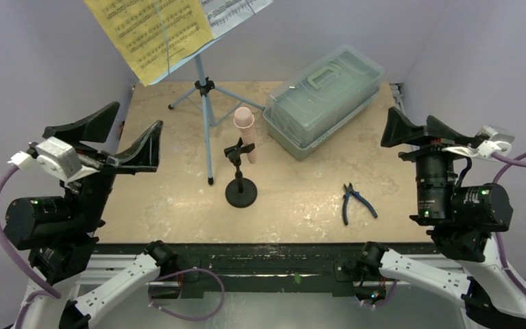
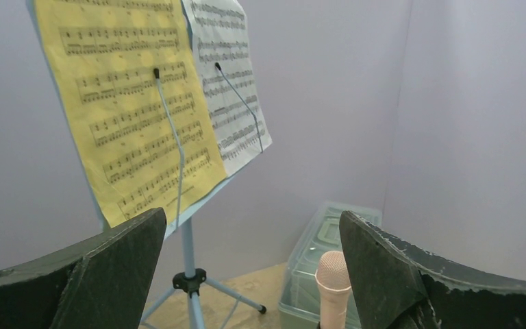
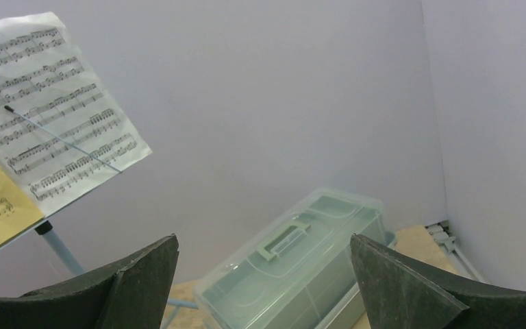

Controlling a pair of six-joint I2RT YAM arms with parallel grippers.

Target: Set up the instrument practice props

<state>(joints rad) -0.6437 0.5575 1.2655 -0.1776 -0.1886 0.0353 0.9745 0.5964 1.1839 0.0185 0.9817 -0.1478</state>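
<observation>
The light blue tripod music stand [image 1: 205, 116] rises at the back left of the table. It carries a yellow music sheet [image 1: 154, 31] and a white music sheet [image 1: 236, 10] side by side. In front of it stands the short black mic stand [image 1: 240, 193] on its round base. The peach-pink microphone [image 1: 245, 133] sits upright in its clip. My left gripper [image 1: 133, 122] hovers open at the left edge, apart from both stands. Its wrist view shows the microphone [image 2: 333, 281] beside its right finger. My right gripper [image 1: 412, 123] is open at the right edge, holding nothing.
A clear lidded plastic box [image 1: 325, 96] lies at the back right, behind the microphone. Blue-handled pliers [image 1: 353, 200] rest on the table near the front right. Walls close in the left, back and right sides.
</observation>
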